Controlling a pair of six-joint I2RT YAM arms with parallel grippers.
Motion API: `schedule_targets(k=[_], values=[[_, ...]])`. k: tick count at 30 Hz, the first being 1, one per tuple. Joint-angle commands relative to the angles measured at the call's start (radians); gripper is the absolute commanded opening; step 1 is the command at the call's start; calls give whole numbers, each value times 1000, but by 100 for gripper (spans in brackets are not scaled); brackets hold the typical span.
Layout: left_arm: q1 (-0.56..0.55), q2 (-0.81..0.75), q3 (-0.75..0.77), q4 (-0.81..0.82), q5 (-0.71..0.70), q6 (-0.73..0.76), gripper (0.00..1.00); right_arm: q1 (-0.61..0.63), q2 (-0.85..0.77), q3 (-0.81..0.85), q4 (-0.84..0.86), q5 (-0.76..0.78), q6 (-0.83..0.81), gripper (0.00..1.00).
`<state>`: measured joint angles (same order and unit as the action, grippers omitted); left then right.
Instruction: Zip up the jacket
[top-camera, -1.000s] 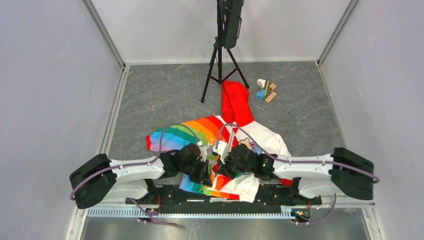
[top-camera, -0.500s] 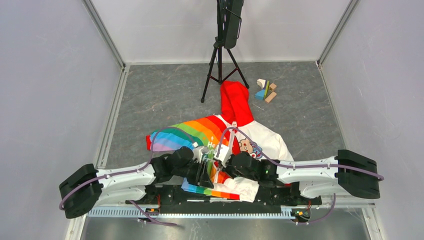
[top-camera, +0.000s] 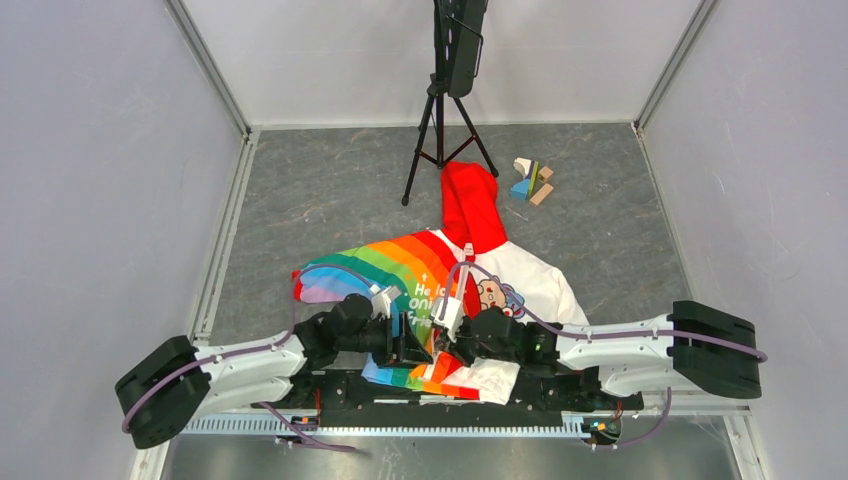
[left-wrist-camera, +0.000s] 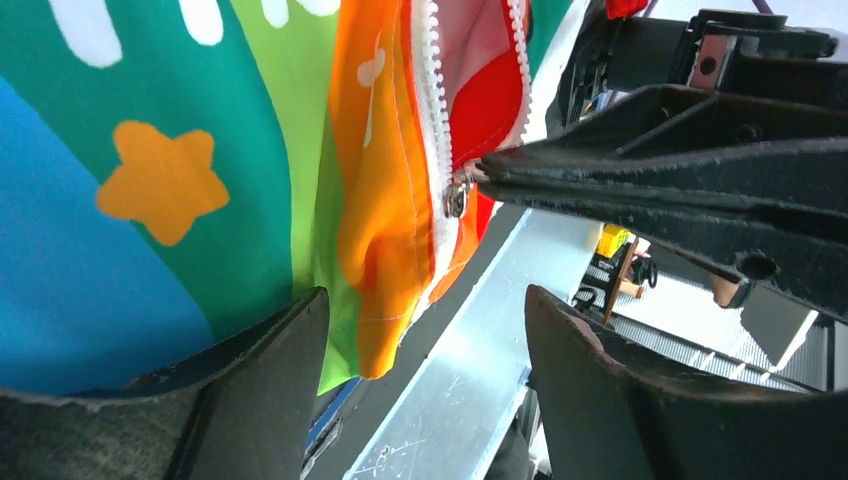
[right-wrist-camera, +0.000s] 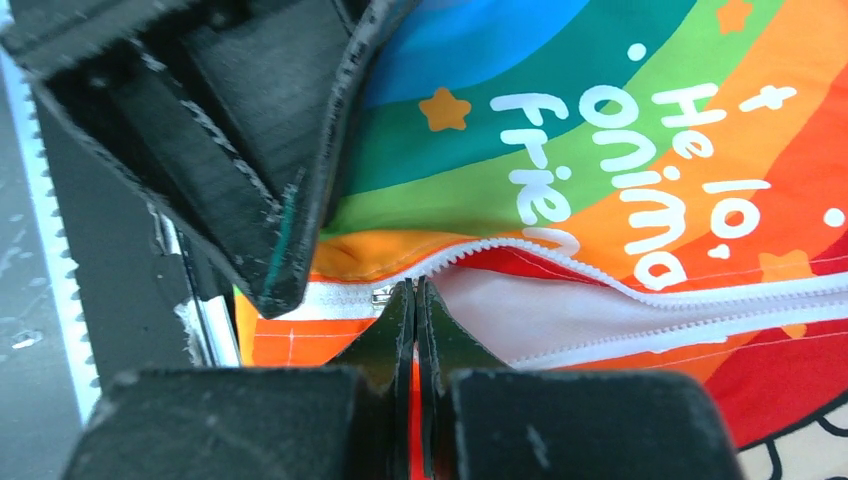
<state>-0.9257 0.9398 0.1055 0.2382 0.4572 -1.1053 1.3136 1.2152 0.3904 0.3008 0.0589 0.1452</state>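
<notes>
The jacket (top-camera: 400, 268) lies flat on the grey table, red hood (top-camera: 471, 203) pointing away, rainbow half on the left, white cartoon half (top-camera: 530, 285) on the right. Its white zipper (right-wrist-camera: 600, 275) gapes open above the bottom end, and the metal slider (left-wrist-camera: 457, 197) sits low near the hem. My right gripper (right-wrist-camera: 415, 292) is shut, pinching the slider's pull tab; its fingers (left-wrist-camera: 620, 180) reach in from the right in the left wrist view. My left gripper (left-wrist-camera: 425, 335) stands open just beside the orange hem (left-wrist-camera: 385, 300), holding nothing.
A black tripod (top-camera: 440, 110) stands at the back centre, with small wooden blocks (top-camera: 531, 180) to its right. An aluminium rail (left-wrist-camera: 470, 350) runs along the near table edge under the hem. Grey walls close in left and right.
My left gripper has opened, let go of the jacket's hem and stayed beside it. The right gripper stays shut at the zipper's bottom. The rainbow half has settled flatter.
</notes>
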Motion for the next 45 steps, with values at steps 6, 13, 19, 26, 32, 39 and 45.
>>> schedule_targets(k=[6, 13, 19, 26, 32, 39, 45], values=[[4, 157, 95, 44, 67, 67, 64, -2, -37, -1, 92, -35, 47, 0], [1, 216, 96, 29, 97, 109, 28, -2, -52, 24, 41, 20, 31, 0], [-13, 251, 117, -85, 59, 161, 2, 8, 0, 158, -189, -28, -158, 0], [-48, 146, 147, -297, -31, 217, 2, 66, 142, 437, -691, 342, -163, 1], [-48, 98, 111, -319, -31, 203, 2, -28, 174, 459, -755, 634, -223, 1], [-51, 86, 106, -316, -31, 206, 2, -281, 188, 420, -488, 665, -460, 1], [-55, 105, 105, -284, -7, 216, 2, -433, 338, 590, -392, 668, -594, 1]])
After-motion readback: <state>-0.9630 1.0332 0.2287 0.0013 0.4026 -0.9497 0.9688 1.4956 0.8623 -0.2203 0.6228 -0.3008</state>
